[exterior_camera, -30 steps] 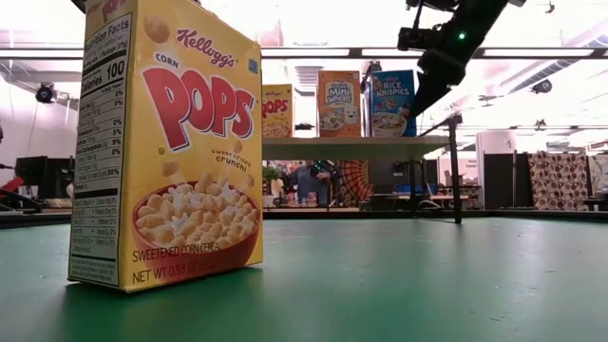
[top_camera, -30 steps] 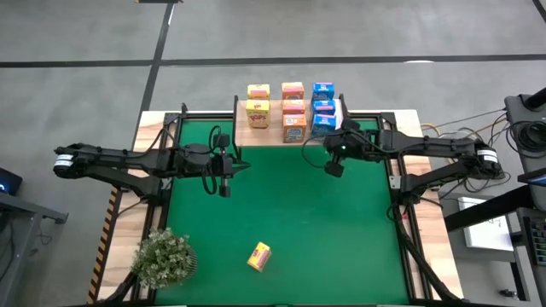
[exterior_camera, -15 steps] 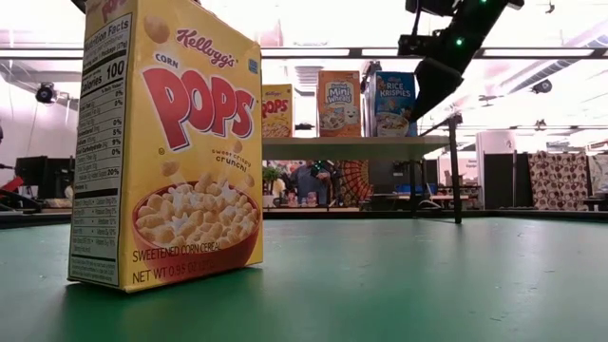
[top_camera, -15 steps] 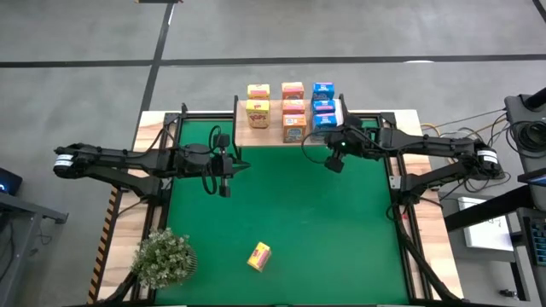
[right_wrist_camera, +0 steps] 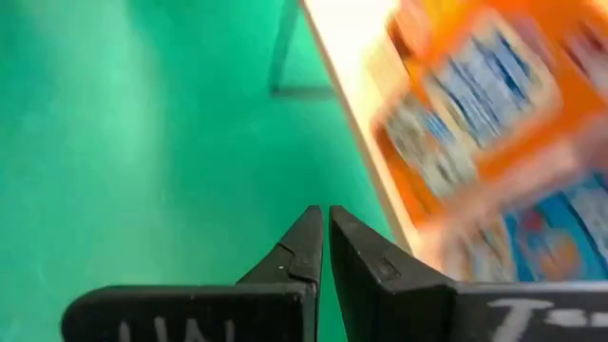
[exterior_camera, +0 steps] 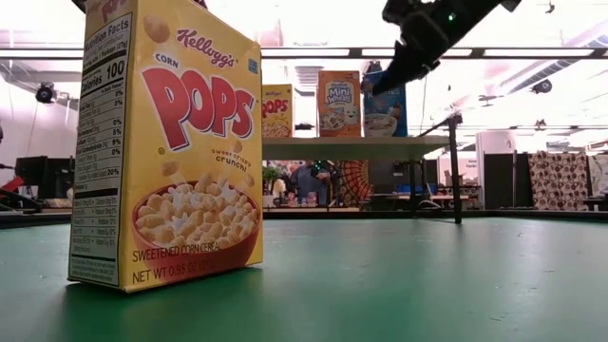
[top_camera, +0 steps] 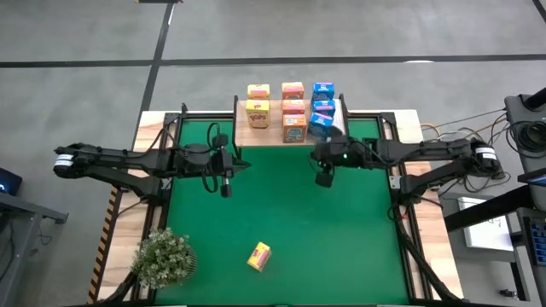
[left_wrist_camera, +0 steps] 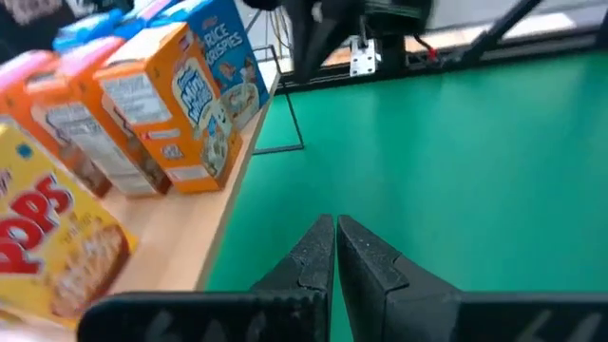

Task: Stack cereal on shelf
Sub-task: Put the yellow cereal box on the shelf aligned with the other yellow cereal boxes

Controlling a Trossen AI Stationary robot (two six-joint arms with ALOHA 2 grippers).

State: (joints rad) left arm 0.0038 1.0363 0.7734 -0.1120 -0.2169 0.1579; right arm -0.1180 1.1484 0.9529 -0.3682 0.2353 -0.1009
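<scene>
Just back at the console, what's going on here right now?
Eight cereal boxes sit on the shelf: two yellow, three orange, three blue. One yellow box stands alone on the green mat near the plant. Both tools are shut and empty, the right tool near the shelf's front, the left tool over the mat.

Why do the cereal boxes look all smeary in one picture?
Right wrist view: the orange box and blue box are streaked with motion blur, though the shut fingers look crisp. Left wrist view: boxes near the edge soften. Low view: bright ceiling lights wash out the room behind the Corn Pops box.
</scene>
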